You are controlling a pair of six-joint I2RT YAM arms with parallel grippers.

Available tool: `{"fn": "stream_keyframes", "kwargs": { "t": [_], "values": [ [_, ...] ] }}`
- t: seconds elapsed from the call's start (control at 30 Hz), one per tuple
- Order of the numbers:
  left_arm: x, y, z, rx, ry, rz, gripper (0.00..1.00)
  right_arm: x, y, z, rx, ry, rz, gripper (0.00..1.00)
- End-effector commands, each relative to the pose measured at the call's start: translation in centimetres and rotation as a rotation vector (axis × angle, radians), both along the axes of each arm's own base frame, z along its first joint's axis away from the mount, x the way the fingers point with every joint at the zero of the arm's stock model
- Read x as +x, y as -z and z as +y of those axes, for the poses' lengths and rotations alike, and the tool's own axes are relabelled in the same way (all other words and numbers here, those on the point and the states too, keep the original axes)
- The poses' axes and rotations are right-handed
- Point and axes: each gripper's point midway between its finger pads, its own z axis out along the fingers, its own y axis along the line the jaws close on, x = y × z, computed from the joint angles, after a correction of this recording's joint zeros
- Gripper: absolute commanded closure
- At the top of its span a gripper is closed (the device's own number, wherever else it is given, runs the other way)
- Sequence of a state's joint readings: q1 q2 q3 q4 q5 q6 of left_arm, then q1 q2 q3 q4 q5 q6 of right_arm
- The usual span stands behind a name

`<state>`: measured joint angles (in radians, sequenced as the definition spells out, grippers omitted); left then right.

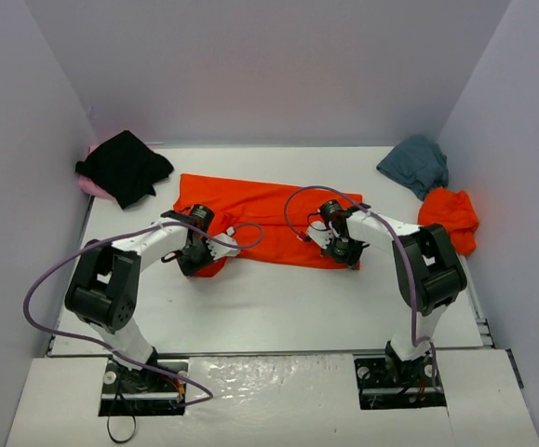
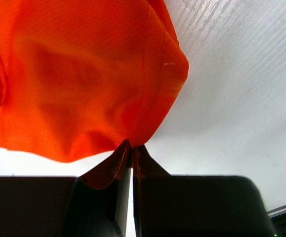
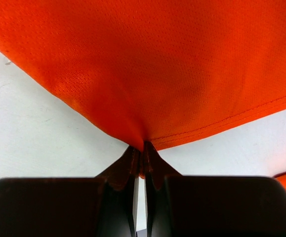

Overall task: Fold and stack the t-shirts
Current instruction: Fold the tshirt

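Note:
An orange-red t-shirt (image 1: 260, 212) lies spread across the middle of the table. My left gripper (image 1: 197, 259) is shut on its near left corner; the left wrist view shows the cloth (image 2: 83, 84) pinched between the fingertips (image 2: 124, 150). My right gripper (image 1: 345, 250) is shut on its near right hem; the right wrist view shows the hem (image 3: 182, 74) pinched at the tips (image 3: 135, 155). A black t-shirt (image 1: 125, 166) lies at the back left over a pink one (image 1: 92, 184). A teal-grey t-shirt (image 1: 416, 164) and a second orange-red t-shirt (image 1: 451, 217) lie at the right.
Grey walls close in the table (image 1: 278, 307) on the left, back and right. Purple cables (image 1: 92, 251) loop above both arms.

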<state>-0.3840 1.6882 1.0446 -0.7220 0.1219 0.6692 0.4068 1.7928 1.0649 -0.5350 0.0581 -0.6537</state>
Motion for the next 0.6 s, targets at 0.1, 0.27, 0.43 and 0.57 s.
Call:
{"fn": "stream_keyframes", "kwargs": {
  "t": [0.1, 0.27, 0.43, 0.57],
  "values": [
    [-0.4, -4.3, 0.1, -0.054, -0.006, -0.108, 1.00, 0.2, -4.5, 0.7, 0.043, -0.008, -0.132, 1.00],
    [-2.0, -6.1, 0.6, -0.079, 0.000, -0.138, 1.00, -0.7, -6.7, 1.7, 0.094, -0.034, -0.178, 1.00],
    [-2.1, -7.7, 0.9, -0.094, -0.001, -0.184, 1.00, -0.4, -8.8, 2.3, 0.134, -0.043, -0.226, 1.00],
    [-0.8, -9.3, 1.3, -0.116, -0.013, -0.210, 1.00, 0.6, -10.1, 2.5, 0.133, -0.043, -0.260, 1.00]
  ]
}}
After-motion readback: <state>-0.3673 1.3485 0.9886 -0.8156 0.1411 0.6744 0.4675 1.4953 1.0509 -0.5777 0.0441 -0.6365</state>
